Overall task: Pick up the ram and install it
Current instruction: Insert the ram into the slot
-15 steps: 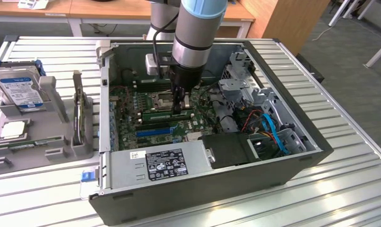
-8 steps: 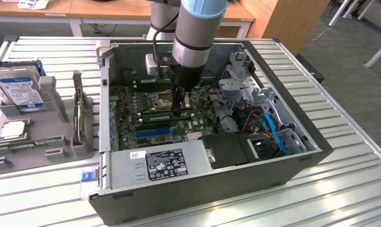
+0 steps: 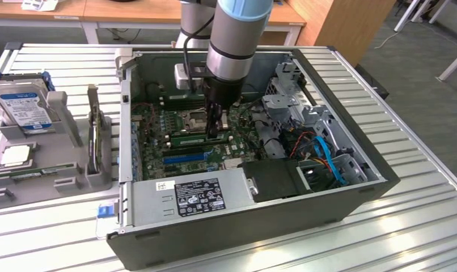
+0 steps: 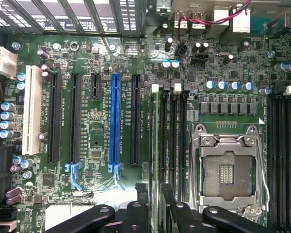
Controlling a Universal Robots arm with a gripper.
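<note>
Wooden desks [image 3: 130,10] stand behind the metal table [image 3: 418,187] on grey, perhaps carpeted floor [image 3: 421,56].

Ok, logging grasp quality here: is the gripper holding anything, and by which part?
The gripper appears to hold nothing: the ram is on edge in its slot on the motherboard, with the open fingers on either side of the stick.

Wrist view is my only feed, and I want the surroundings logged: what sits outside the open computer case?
Observer: A grey plastic parts holder sits beside the dark grey metal computer case, on the exterior view's left.
Operator: Anything in it?
Observer: A silver hard drive with a blue label rests in it.
Operator: And the arm?
Observer: It stands upright, its black gripper low over the green motherboard.
</note>
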